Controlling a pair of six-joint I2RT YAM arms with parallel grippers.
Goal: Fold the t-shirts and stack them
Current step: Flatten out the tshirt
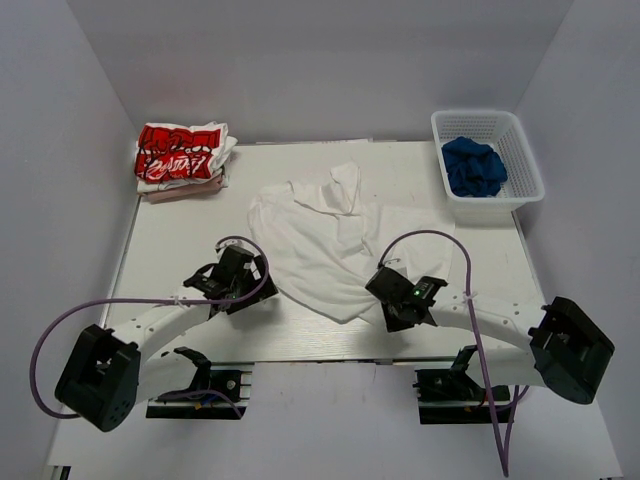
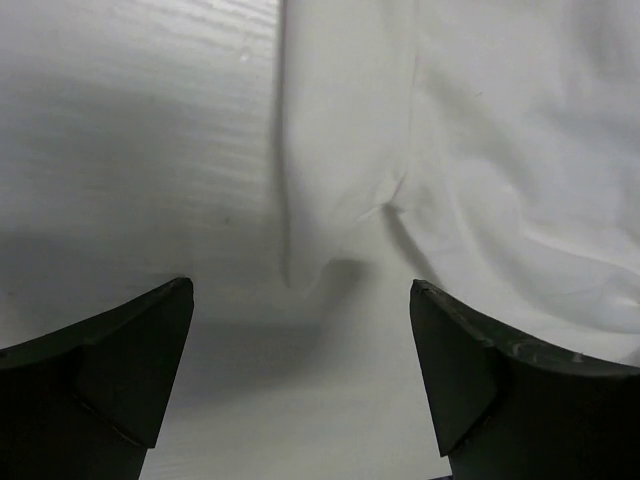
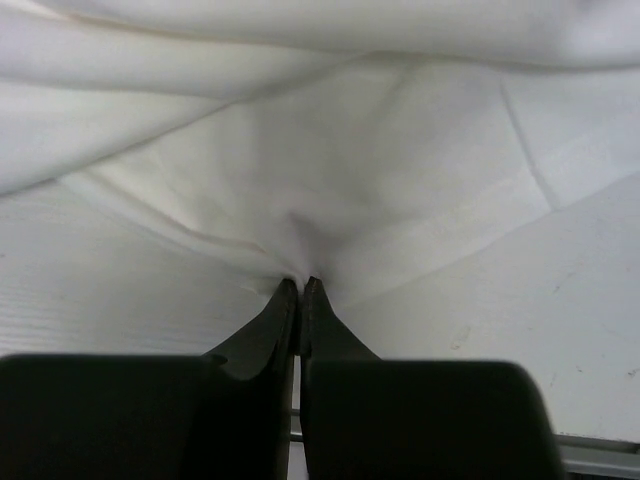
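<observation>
White table w/ plain tee crumpled at ctr, printed tee folded at 10 o'clock. My R gripper pinches plain tee's 5 o'clock hem; L gripper spread wide, empty, by its 8 o'clock edge.

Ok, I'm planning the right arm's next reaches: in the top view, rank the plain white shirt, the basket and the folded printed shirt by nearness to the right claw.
1. The plain white shirt, centre of the table, pinched in the right claw.
2. The basket, far right corner.
3. The folded printed shirt, far left corner.
</observation>
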